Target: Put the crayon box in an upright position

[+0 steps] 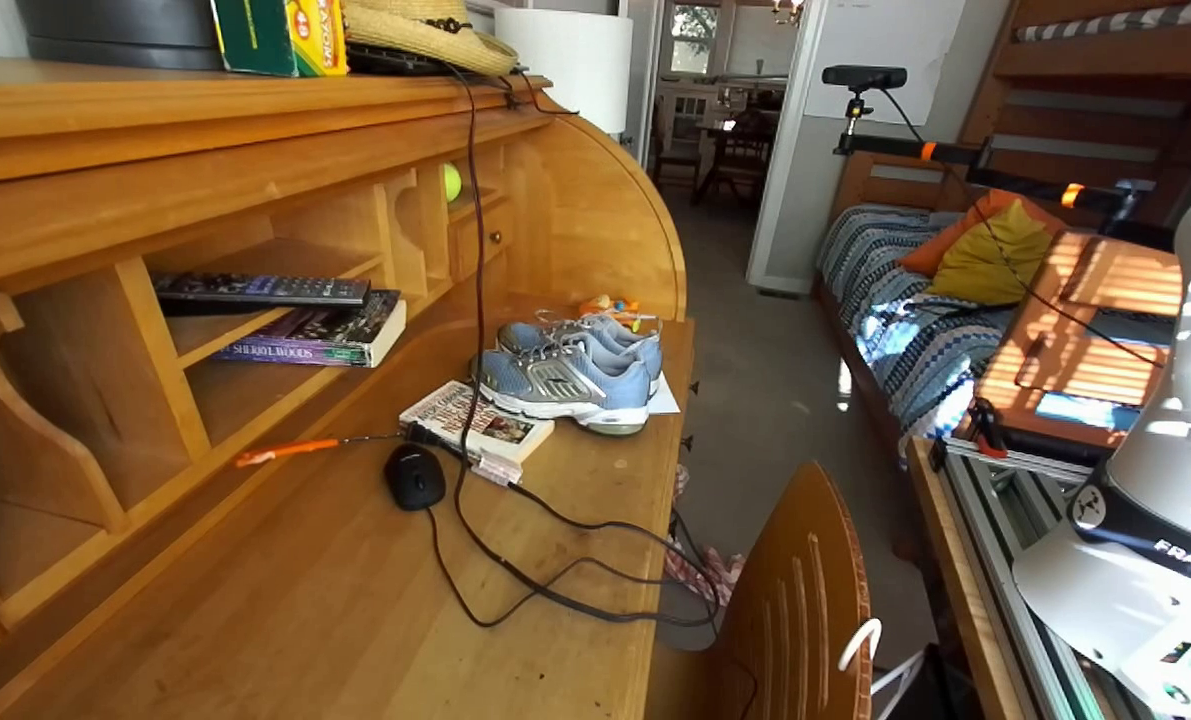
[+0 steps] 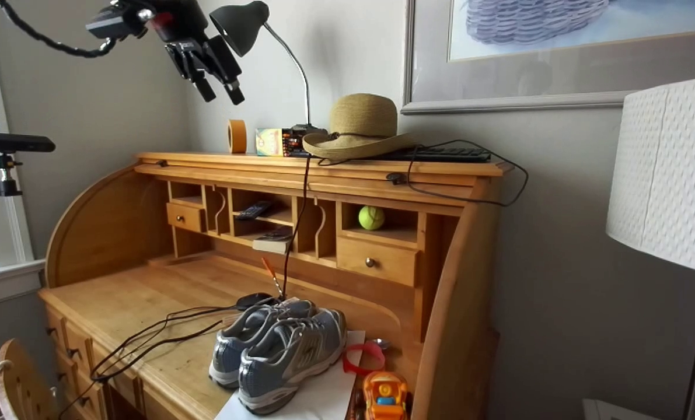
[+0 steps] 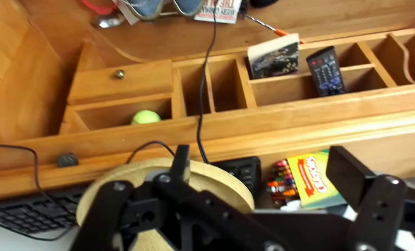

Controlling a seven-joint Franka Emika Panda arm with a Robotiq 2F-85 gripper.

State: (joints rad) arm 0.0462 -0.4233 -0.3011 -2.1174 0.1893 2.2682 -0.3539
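The crayon box is yellow and green and lies on its side on top of the roll-top desk. Its open end, with crayon tips showing, points toward the straw hat. The box also shows in an exterior view, cut off by the top edge, and in the wrist view, where a finger covers part of it. My gripper is open and empty in the air, above the desk top and left of the box in that view. In the wrist view the fingers are wide apart.
A straw hat rests on a black keyboard beside the box. A black lamp with a thin neck stands by the box. An orange tape roll stands on the box's other side. Cables hang down the desk front.
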